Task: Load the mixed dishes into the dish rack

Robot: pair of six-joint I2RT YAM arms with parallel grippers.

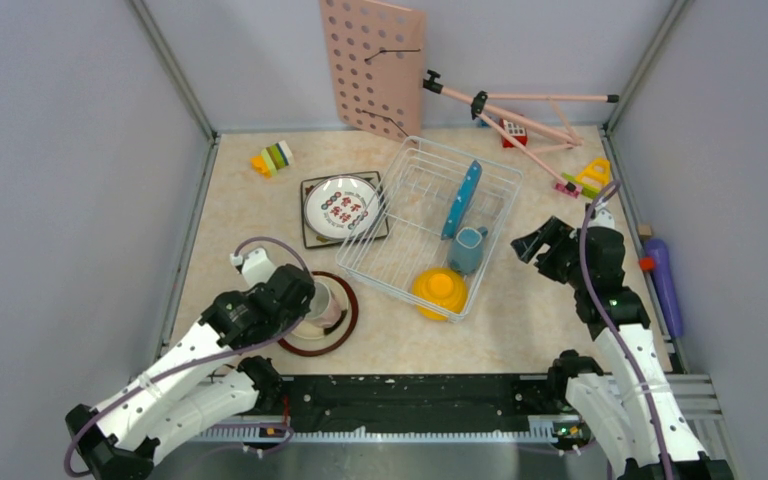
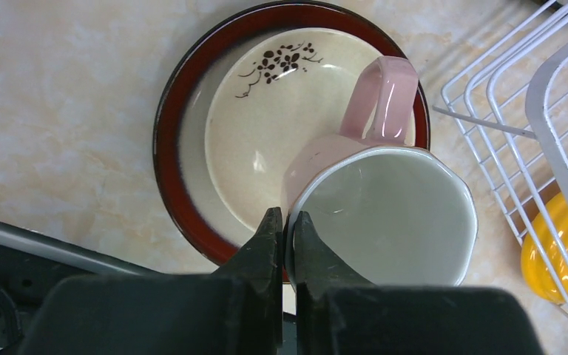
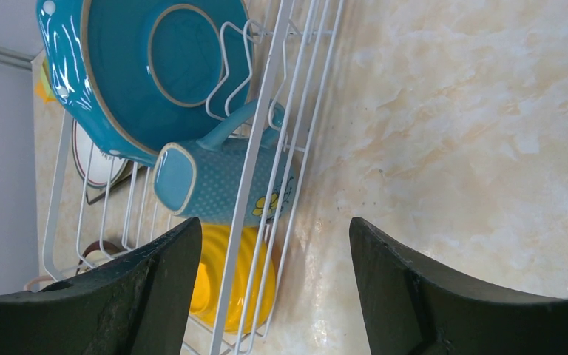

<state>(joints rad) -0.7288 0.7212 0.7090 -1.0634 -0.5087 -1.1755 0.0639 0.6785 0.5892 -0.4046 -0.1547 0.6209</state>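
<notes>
Dishes are loaded only in part. Three of them are in the dish rack (image 1: pixel 405 215): the blue polka-dot plate (image 1: pixel 462 198) stands on its edge, the blue-grey mug (image 1: pixel 467 250) is beside it, and the yellow bowl (image 1: pixel 440 290) lies upside down at the near corner. In the right wrist view these three are just ahead and to the left of the right gripper (image 3: pixel 274 229), behind the wire wall. Its fingers are wide apart and hold nothing.

Five dishes are outside the rack. The left gripper (image 2: pixel 287 222) is clamped on the rim of the pink cup (image 2: pixel 384 214), one finger inside and one outside. The cup is over the cream plate (image 2: pixel 266 126), which lies in the brown-rimmed plate (image 2: pixel 174 140), both directly ahead of the fingers. I cannot tell if the cup is lifted or rests on them. The rack is near, to the right of this gripper. Farther ahead of it the white plate with characters (image 1: pixel 341 205) lies on the square floral plate (image 1: pixel 312 238), just beside the rack and perhaps touching it. So I judge that the cup is the step in hand and four plates wait.

The table (image 1: pixel 520 330) is a beige marbled surface, flat and a little glossy. Grey walls close it on three sides. At the back a pink pegboard (image 1: pixel 370 60) leans, a pink tripod (image 1: pixel 520 115) lies, and toy blocks (image 1: pixel 272 158) are scattered.
</notes>
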